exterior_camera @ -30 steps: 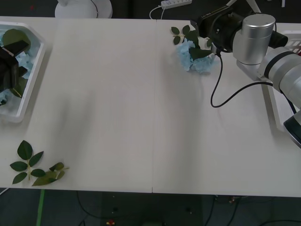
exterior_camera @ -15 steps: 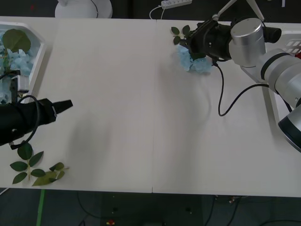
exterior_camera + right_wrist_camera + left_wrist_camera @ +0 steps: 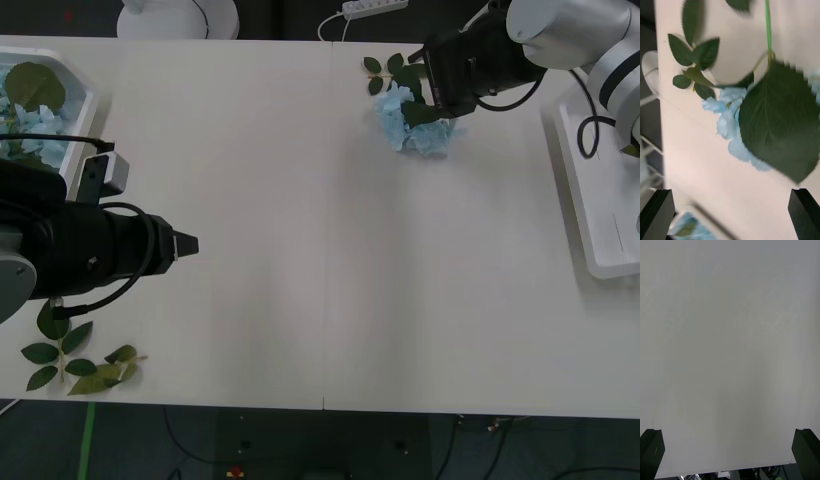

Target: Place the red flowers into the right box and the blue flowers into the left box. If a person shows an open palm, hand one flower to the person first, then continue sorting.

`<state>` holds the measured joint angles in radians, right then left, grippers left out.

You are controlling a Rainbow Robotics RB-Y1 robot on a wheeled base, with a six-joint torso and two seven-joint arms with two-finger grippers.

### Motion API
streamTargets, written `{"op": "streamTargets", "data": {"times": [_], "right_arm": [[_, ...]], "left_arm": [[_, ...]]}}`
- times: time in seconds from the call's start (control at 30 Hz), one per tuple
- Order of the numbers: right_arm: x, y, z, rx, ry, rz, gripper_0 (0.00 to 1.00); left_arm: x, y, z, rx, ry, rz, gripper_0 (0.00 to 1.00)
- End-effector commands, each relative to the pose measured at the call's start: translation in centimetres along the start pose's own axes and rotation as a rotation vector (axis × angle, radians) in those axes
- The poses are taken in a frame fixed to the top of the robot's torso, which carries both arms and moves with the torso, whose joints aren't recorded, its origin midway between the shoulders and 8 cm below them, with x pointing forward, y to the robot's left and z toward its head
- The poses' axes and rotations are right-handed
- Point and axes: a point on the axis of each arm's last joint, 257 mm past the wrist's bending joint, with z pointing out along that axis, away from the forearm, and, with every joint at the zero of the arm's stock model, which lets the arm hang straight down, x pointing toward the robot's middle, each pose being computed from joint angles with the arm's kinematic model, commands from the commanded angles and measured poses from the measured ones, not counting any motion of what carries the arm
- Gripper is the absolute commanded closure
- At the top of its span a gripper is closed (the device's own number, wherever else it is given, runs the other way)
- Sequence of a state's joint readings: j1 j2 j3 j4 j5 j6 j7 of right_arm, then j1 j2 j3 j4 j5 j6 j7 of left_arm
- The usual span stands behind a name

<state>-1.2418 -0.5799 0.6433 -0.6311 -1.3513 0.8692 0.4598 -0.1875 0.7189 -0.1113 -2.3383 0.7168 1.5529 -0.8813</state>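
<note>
White tabletop [image 3: 300, 200] spreads wide and bare between the two arms, with dark floor beyond its far edge. The right claw [image 3: 432, 88] hangs at the far side of the tabletop, right over a blue flower [image 3: 410, 125] that lies just beneath and in front of its tip. In the right wrist view its two black fingers [image 3: 657, 217] stand wide apart at the corners, nothing between them, and the blue flower [image 3: 728, 120] shows ahead of them with a broad dark leaf [image 3: 780, 131] lying over the pale petals; whether the claw touches the bloom is hard to tell. A small leaf sprig [image 3: 383, 72] lies just past the flower, on the far side from the claw.

The left claw [image 3: 185, 244] points out over bare tabletop, well apart from the flower, and its fingers [image 3: 651, 450] are likewise spread at the corners of the left wrist view, holding nothing. Behind that arm, the left box [image 3: 85, 110] holds more blue flowers [image 3: 30, 125]. Another leaf sprig [image 3: 70, 360] lies near the tabletop's front edge beside the left arm. Beyond the right arm sits the right box [image 3: 590, 200].
</note>
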Motion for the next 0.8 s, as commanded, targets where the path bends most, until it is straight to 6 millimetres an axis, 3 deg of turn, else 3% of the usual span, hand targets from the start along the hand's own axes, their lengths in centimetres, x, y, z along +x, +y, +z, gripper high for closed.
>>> {"op": "streamTargets", "data": {"times": [0.03,0.17,0.23,0.37,0.67,0.8], "right_arm": [[-3.3,3.1,-3.8,0.014,-0.086,-0.292,0.1],[-4.2,0.3,-4.1,0.144,-0.087,-0.576,0.1],[-4.9,-1.3,-4.5,0.23,-0.073,-0.802,0.1],[-5.9,-3.1,-5.1,0.344,-0.043,-1.092,0.1],[-6.6,-2.8,-4.7,0.442,-0.049,-1.465,0.1],[-5.7,-1.0,-3.2,0.443,-0.095,-1.629,0.1]], "left_arm": [[-2.6,-1.4,-3.1,0.102,-0.053,0.372,0.0],[-2.5,-0.8,-3.9,0.205,-0.048,0.45,0.0],[-2.5,-0.4,-4.3,0.261,-0.074,0.504,0.0],[-2.4,-0.2,-4.4,0.371,-0.141,0.519,0.0],[-1.8,1.2,-4.4,0.547,-0.339,0.599,0.0],[-0.9,1.3,-4.8,0.616,-0.405,0.619,0.0]]}}
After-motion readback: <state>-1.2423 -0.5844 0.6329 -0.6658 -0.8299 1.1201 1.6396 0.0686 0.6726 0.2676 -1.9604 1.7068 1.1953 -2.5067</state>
